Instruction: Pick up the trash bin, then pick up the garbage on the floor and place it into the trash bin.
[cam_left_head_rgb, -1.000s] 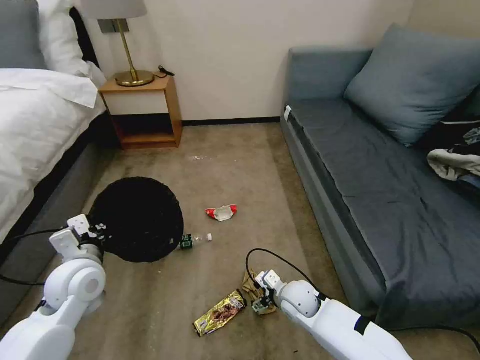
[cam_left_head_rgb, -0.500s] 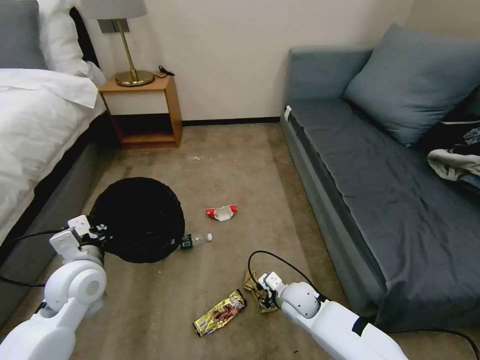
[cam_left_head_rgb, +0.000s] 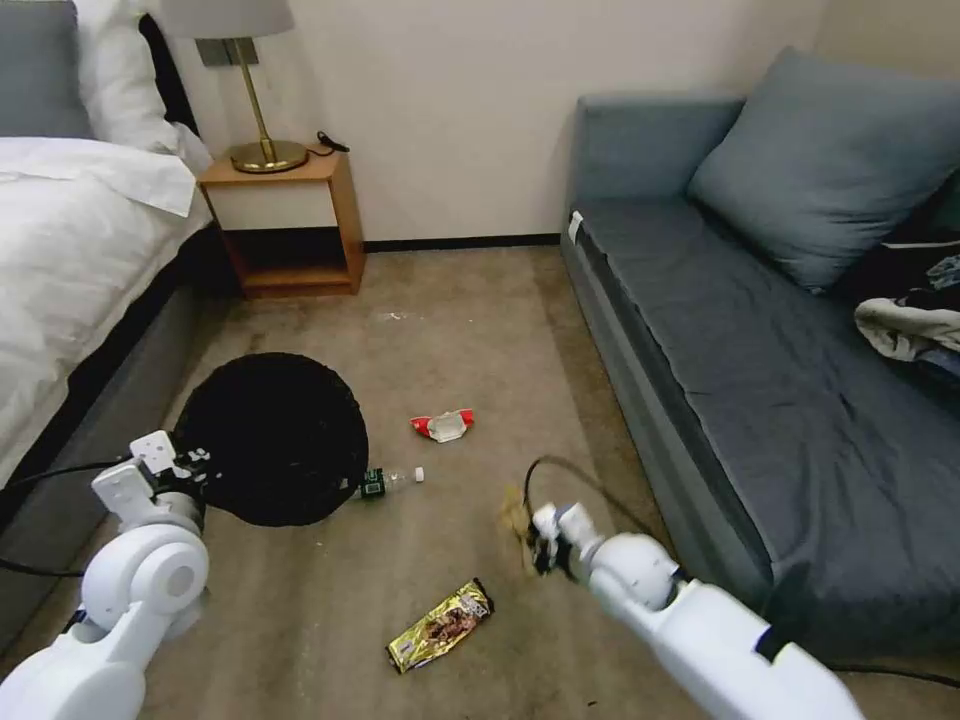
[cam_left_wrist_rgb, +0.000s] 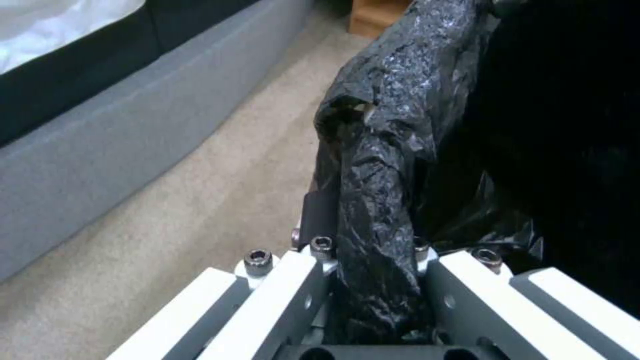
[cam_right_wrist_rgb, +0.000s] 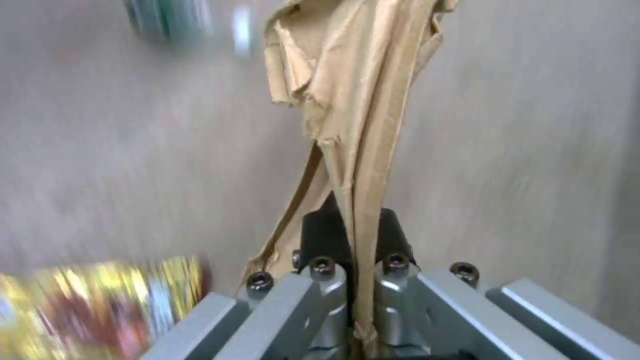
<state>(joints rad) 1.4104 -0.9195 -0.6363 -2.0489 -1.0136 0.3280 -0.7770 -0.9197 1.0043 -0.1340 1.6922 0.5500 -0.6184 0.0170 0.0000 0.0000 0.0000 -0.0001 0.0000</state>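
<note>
Paper scrap lifted, bin held, three pieces left on the carpet.

The left gripper (cam_left_wrist_rgb: 373, 280) pinches the rim of the round trash bin lined with a crinkled black plastic bag (cam_left_head_rgb: 272, 438), holding it beside the bed. To the right of the bin, the right gripper (cam_right_wrist_rgb: 353, 250) has its fingers pressed together on the torn tan paper scrap (cam_right_wrist_rgb: 347, 100), which hangs clear of the floor, not yet over the bin. Three pieces remain down: the clear green-labelled bottle (cam_left_head_rgb: 388, 481) touching the bin's right edge, the red-and-white packet (cam_left_head_rgb: 443, 425) just beyond it, and the shiny gold-brown snack wrapper (cam_left_head_rgb: 440, 626) nearer the robot. Nothing is visibly inside the bin, so most of the task seems left.
</note>
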